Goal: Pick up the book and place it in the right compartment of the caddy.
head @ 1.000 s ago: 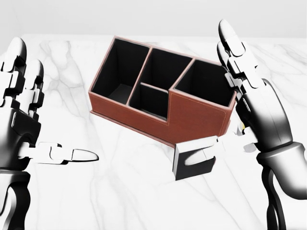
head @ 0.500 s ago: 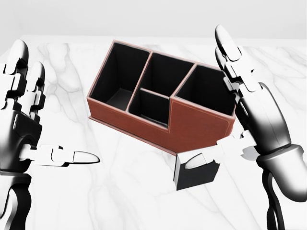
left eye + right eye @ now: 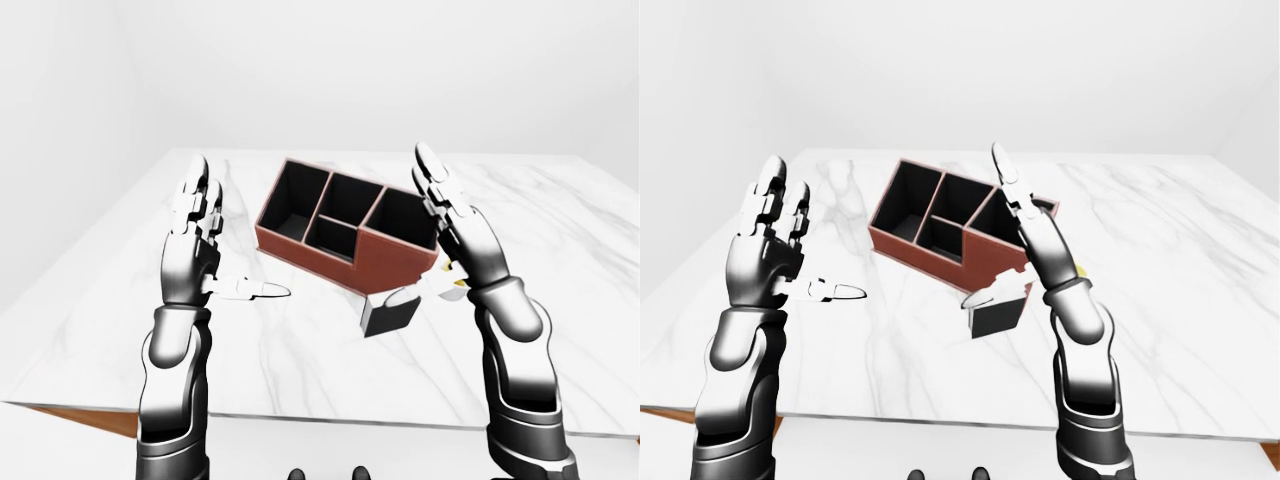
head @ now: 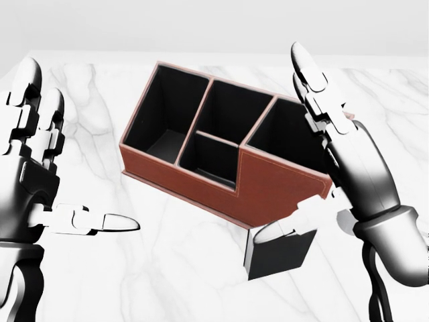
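Note:
The reddish-brown caddy (image 4: 201, 181) with black compartments sits skewed on the marble table, its big right compartment (image 4: 285, 141) beside my right hand. A small black book (image 4: 278, 253) with a pale page edge stands just below the caddy's near wall. My right hand (image 4: 315, 154) is open, its fingers pointing up past the caddy's right end. Its thumb lies across the book's top edge, and no finger closes round the book. My left hand (image 4: 67, 161) is open at the view's left, thumb pointing right, well apart from the caddy.
The white marble table (image 3: 300, 370) ends in an edge near the bottom of the eye views. A small yellow thing (image 3: 458, 282) peeks out behind my right palm. Plain white walls surround the table.
The whole picture has slid down a little and grown, so the camera moved. My right hand has drifted left towards the caddy's right compartment. The book has tilted slightly under the thumb.

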